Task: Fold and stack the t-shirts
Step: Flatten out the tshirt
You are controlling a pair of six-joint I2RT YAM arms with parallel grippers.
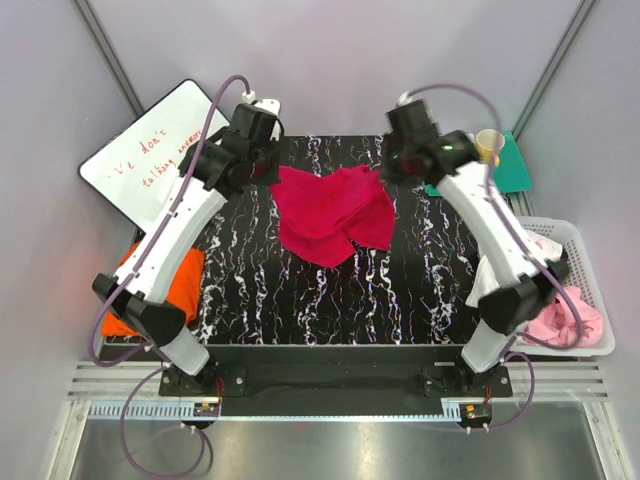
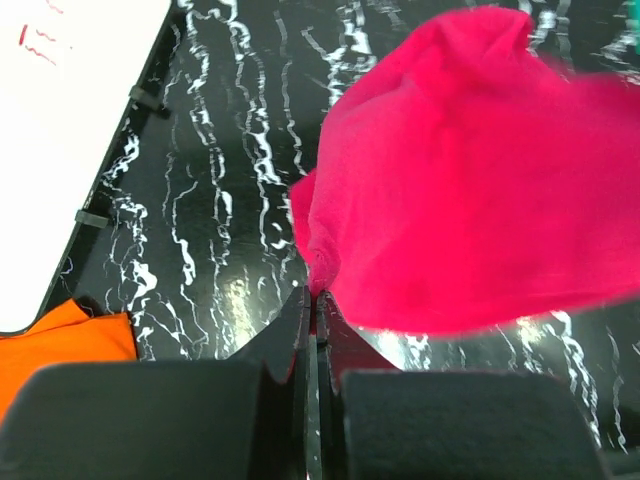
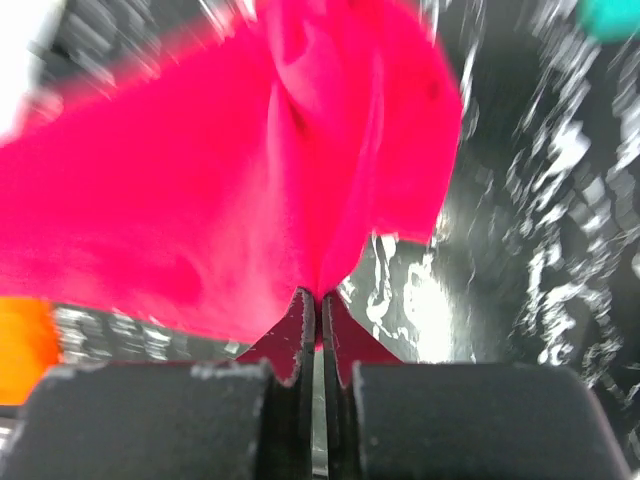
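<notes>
Both arms stretched far forward, wrists angled inward toward each other. Left gripper [image 2: 312, 295] jaws pressed together, pinching the magenta t-shirt [image 1: 330, 215] at their tips; right gripper [image 3: 311, 295] clamped likewise on its other side.

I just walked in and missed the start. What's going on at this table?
Both arms have hold of the magenta-red t-shirt. The left gripper and right gripper each have their jaws shut on its cloth, over the far part of the black table. The shirt is bunched between them, not yet folded. An orange t-shirt waits at the left, and a pale pink one is in the basket on the right.
</notes>
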